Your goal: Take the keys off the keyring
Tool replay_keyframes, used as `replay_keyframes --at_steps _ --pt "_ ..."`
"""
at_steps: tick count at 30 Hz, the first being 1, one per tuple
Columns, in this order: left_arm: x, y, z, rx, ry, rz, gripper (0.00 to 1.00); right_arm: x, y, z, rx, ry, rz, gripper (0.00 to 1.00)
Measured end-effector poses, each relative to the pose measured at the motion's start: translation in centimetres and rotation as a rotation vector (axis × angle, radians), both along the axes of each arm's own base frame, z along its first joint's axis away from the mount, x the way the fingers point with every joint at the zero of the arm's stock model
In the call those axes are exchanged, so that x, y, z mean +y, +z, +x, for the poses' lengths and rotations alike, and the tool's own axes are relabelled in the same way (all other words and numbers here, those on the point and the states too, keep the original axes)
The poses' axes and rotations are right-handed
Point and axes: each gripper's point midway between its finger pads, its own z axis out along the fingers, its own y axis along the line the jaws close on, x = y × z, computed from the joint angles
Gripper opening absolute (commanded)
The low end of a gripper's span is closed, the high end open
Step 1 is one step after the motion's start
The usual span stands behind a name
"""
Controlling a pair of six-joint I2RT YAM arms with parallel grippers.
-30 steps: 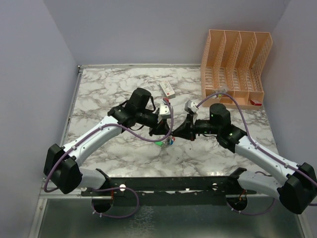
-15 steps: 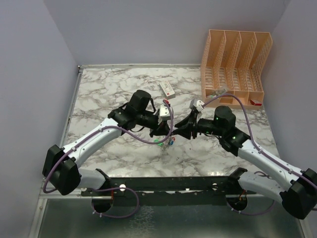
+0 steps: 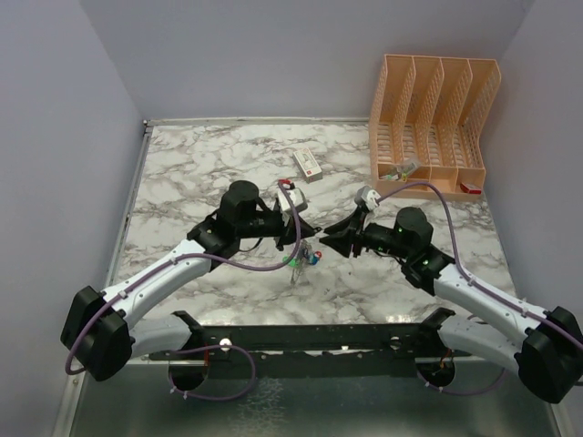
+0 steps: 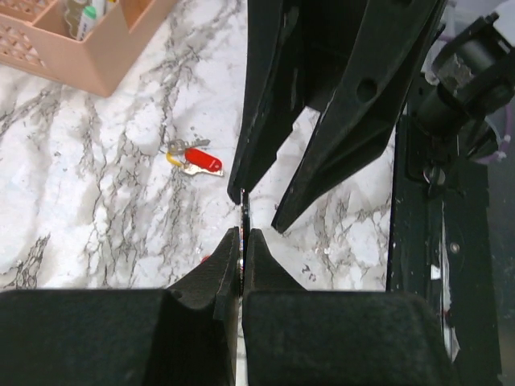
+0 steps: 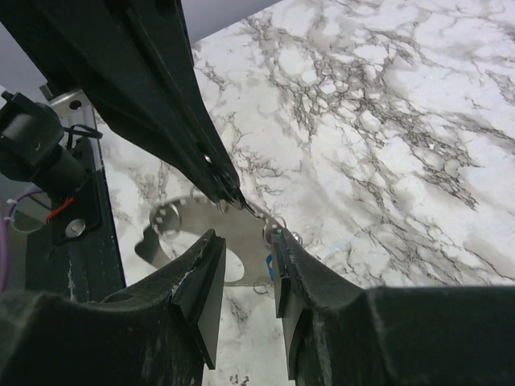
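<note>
My left gripper (image 3: pixel 301 239) is shut on the keyring, a thin grey band. The band shows edge-on between the left pads in the left wrist view (image 4: pixel 244 211) and as a flat grey arc in the right wrist view (image 5: pixel 201 235). Small keys with green, red and blue heads (image 3: pixel 302 260) hang from it well above the table; a blue key (image 5: pixel 271 270) shows by my right finger. My right gripper (image 3: pixel 332 238) is open and empty, just right of the band; it also shows in the right wrist view (image 5: pixel 245 269). A red-headed key with a yellow one (image 4: pixel 197 161) lies loose on the marble.
A peach desk organizer (image 3: pixel 433 118) stands at the back right and shows in the left wrist view (image 4: pixel 88 56). A white box with a red mark (image 3: pixel 307 163) lies at the back centre. The black frame rail (image 3: pixel 310 337) runs along the near table edge.
The two grippers, touching at the ring a second ago, are still close together. The left arm has turned with the keyring; the right gripper has opened.
</note>
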Motion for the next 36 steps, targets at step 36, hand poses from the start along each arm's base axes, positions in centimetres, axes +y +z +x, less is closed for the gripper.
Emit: replay_keyframes --at_steps 36 --pt "-0.6 2.7 1.3 0.026 0.109 -0.142 0.00 3.3 0.0 0.7 0.061 0.092 0.123 0.06"
